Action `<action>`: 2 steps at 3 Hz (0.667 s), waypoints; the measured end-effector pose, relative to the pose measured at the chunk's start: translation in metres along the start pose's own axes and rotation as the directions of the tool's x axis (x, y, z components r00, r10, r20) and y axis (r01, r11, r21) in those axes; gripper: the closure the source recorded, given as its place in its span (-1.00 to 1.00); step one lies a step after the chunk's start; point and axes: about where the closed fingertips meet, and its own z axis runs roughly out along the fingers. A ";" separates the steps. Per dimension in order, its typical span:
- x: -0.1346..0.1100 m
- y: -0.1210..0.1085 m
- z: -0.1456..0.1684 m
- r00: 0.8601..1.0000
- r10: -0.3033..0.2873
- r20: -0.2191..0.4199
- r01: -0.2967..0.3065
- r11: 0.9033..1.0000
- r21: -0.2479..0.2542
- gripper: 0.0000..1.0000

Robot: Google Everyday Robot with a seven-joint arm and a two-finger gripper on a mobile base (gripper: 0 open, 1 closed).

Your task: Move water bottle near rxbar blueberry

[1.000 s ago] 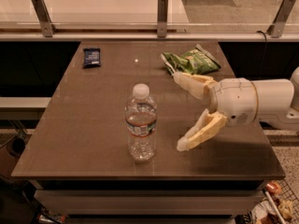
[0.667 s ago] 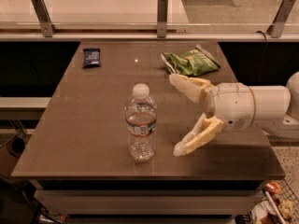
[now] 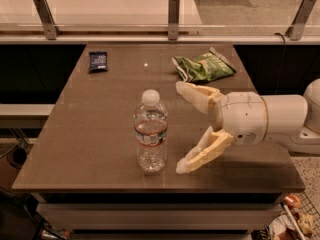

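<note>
The water bottle (image 3: 150,132), clear with a white cap and a red-and-white label band, stands upright near the front middle of the brown table (image 3: 95,129). The rxbar blueberry (image 3: 98,60), a small dark blue wrapper, lies flat at the far left corner of the table. My gripper (image 3: 180,127) comes in from the right, just right of the bottle. It is open, with one cream finger (image 3: 195,95) behind and one finger (image 3: 200,154) in front. The fingers do not touch the bottle.
A green snack bag (image 3: 204,67) lies at the far right of the table, behind my gripper. A railing with metal posts (image 3: 173,9) runs along the back. The table's front edge is close to the bottle.
My gripper has moved left, closer to the water bottle, still open. The bottle and the wrapper have not moved.
</note>
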 end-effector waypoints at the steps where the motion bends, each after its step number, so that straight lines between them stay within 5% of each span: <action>1: 0.002 0.006 0.020 0.999 -0.003 -0.038 0.003 1.000 -0.004 -1.00; 2: 0.003 0.010 0.028 1.000 -0.005 -0.029 0.005 1.000 -0.016 -1.00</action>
